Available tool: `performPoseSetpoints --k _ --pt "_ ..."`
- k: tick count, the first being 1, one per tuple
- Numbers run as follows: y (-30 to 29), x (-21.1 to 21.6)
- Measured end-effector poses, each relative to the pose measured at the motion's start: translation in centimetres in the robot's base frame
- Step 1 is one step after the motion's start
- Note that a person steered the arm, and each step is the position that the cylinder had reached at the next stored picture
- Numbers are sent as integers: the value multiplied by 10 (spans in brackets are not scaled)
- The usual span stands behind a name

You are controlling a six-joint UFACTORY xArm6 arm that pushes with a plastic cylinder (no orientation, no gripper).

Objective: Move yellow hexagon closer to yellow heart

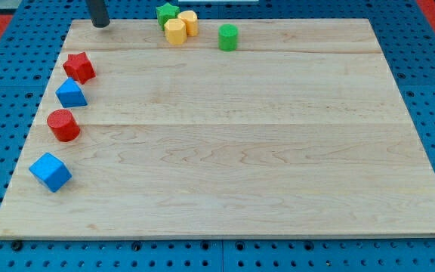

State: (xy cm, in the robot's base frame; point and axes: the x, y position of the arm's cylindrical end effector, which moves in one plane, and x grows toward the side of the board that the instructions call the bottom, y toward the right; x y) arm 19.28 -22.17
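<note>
Yellow hexagon [175,32] touches yellow heart [189,22] at the desk's [225,151] top edge; task is still under way. My tip [101,24] stands apart, top-left corner; no gripper fitted.

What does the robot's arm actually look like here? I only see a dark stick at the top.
Only the lower part of a straight rod shows, entering from the view's top edge. It is dark grey to black, round and plain, with no cables, markings or sleeve visible. My tip is its blunt lower end, on the wooden board. The arm above is out of frame.
</note>
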Motion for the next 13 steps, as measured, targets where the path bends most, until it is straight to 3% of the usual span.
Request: performPoseSetpoints --k 1,3,4,5,6,7,9,11,13 --pt "8 -2" --pt "128 5" --pt "91 38" --pt "76 80" --pt "82 93" --pt "90 74" --pt "160 38" --pt "124 23" --pt "157 10"
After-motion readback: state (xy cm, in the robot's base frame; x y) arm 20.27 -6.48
